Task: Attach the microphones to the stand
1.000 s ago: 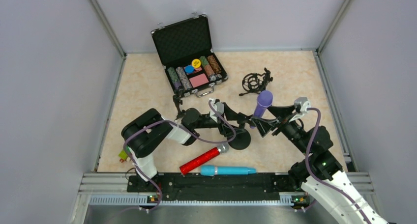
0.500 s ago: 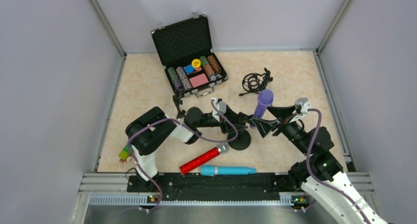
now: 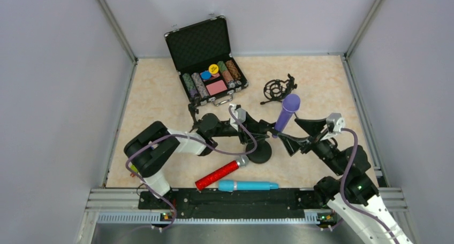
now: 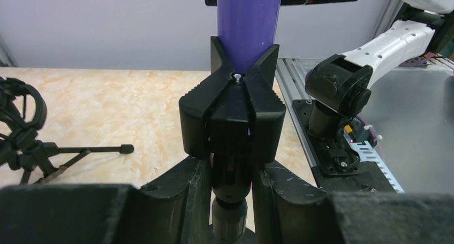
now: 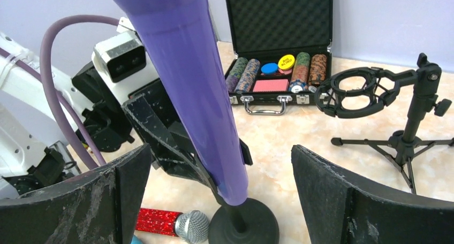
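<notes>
Since a second ago my left pincer (image 4: 231, 193) has clamped shut on the stem of the stand (image 4: 232, 121), just under its clip, where the purple microphone (image 4: 249, 19) stands tilted. My right pincer (image 3: 298, 135) is still close to it, jaws wide, holding nothing. Behind my left pincer, towards my bases, the red microphone (image 3: 219, 173) and blue microphone (image 3: 248, 185) lie on the table

You're working in a robot lab cell: plain grey panel walls (image 3: 53, 94) held by metal frame posts (image 3: 113, 24) box in a marble-look table (image 3: 155, 94), and two cabled arms (image 3: 147, 152) are bolted to a rail (image 3: 230, 197) along its near edge.
</notes>
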Motion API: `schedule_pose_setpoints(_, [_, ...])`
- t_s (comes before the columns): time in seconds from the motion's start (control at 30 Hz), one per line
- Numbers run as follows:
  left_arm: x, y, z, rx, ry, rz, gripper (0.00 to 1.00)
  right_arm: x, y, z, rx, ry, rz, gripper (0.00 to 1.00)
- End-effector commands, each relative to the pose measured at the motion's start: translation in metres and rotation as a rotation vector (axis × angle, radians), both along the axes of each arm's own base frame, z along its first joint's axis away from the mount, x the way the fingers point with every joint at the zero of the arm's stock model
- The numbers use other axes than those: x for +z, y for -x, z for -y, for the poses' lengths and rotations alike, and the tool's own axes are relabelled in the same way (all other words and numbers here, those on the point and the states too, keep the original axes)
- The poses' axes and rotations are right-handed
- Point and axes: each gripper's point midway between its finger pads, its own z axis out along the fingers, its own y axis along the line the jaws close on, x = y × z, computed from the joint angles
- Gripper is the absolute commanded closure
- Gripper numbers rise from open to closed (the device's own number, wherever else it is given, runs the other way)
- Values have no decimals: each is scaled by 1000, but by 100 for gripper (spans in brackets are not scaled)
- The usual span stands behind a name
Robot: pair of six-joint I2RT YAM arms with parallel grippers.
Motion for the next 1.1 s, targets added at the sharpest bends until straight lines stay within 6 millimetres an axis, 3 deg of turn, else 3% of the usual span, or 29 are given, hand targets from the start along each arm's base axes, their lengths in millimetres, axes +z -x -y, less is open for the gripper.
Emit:
schedule_pose_setpoints(0.0, [78,-1,-4,39,145,162,100,29,15,0,42,-30,107,1])
schedule_pose_setpoints(0.3, [121,-5,-6,72,144,196,100,34,26,-7,107,0,198,1])
schedule_pose_setpoints(0.57, [145,-1,-8,43,150,177,100,36,31,-12,147,17,313,1])
schedule_pose_setpoints(0.77, [152,0,-18,25,179,176,100,26,27,-19,166,40,331,3])
schedule_pose_setpoints(1.07, [145,4,-25,15,119,198,100,5,12,-40,224,52,320,12])
